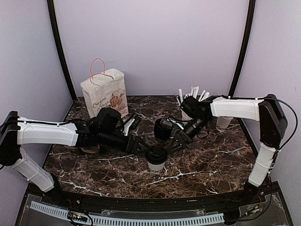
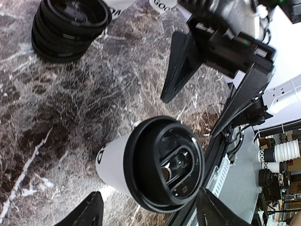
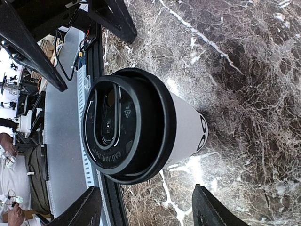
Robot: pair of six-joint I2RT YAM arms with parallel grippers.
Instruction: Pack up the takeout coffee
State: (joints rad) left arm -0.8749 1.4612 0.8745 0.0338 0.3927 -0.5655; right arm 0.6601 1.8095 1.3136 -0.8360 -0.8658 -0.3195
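Top external: dark marble table (image 1: 211, 165), lilac walls (image 1: 155, 42); left claw (image 1: 141, 147) and right claw (image 1: 176, 143) spread beside takeout coffee (image 1: 156, 158).

Coffee cup (image 1: 156, 158) stands front-ctr on table (image 1: 214, 162), btwn L claw (image 1: 142, 148) & R claw (image 1: 174, 145), bag (image 1: 104, 96) behind-left.

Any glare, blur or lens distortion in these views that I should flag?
Top external: evenly lit, but the black side posts bow with lens distortion. Left wrist: the white paper cup with black dome lid is sharp, and the far right background is blown out. Right wrist: the lid lettering is legible, with a bright patch, likely glare, on the dark marble table beside the cup.
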